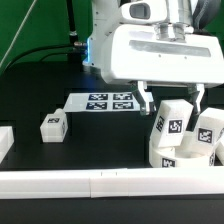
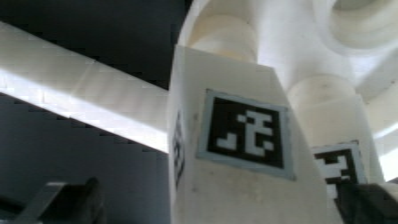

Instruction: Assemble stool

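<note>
The stool seat (image 1: 183,157) sits on the black desk (image 1: 100,140) toward the exterior view's right, a short white drum. Two blocky legs stand up from it. The nearer upright leg (image 1: 172,123) shows its square tag to the camera, and a second leg (image 1: 209,131) leans just beside it, further toward the exterior view's right.

The claw (image 1: 174,103) hangs directly over the upright leg. Its jaws are spread wide, one finger on each side of the leg's top, with a sliver of gap on both sides, so it grips nothing. In the wrist view that leg (image 2: 240,130) fills the middle of the picture, tag forward, with another tag (image 2: 347,165) partly visible behind it.

A loose leg (image 1: 52,125) lies well apart, toward the exterior view's left. The marker board (image 1: 110,101) lies flat between it and the stool, further back. A long white rail (image 1: 100,182) runs along the desk's near edge, just in front of the seat.
</note>
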Controlling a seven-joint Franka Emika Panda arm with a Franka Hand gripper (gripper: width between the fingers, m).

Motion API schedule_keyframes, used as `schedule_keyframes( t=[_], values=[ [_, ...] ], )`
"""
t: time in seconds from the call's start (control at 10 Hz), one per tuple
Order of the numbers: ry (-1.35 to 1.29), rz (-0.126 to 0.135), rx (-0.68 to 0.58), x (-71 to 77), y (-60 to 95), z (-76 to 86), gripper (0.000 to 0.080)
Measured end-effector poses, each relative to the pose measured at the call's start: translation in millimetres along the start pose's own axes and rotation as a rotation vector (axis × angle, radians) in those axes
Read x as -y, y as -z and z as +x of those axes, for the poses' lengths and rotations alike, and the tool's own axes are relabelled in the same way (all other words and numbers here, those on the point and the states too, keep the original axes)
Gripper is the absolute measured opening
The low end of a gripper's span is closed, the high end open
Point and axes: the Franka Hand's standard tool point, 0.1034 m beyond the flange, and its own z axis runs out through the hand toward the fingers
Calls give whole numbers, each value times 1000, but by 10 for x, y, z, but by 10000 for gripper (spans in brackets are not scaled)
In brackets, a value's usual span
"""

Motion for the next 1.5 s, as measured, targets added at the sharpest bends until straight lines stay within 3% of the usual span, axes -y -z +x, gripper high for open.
schedule_keyframes(
  t=[0.1, 0.2, 0.4, 0.6, 0.7, 0.9, 1.0, 1.5],
  values=[
    [-4, 13, 21, 25, 3, -19, 649],
    [-11, 41, 58, 66, 60, -6, 649],
    [-12, 79, 99, 90, 270, 134, 649],
    [3, 119, 185, -71, 414, 169, 649],
    [8, 160, 275, -203, 461, 215, 649],
    [25, 194, 329, -467, 445, 311, 649],
    [11, 220, 399, -412, 435, 359, 649],
    [39, 217, 420, -360, 385, 386, 649]
  ],
)
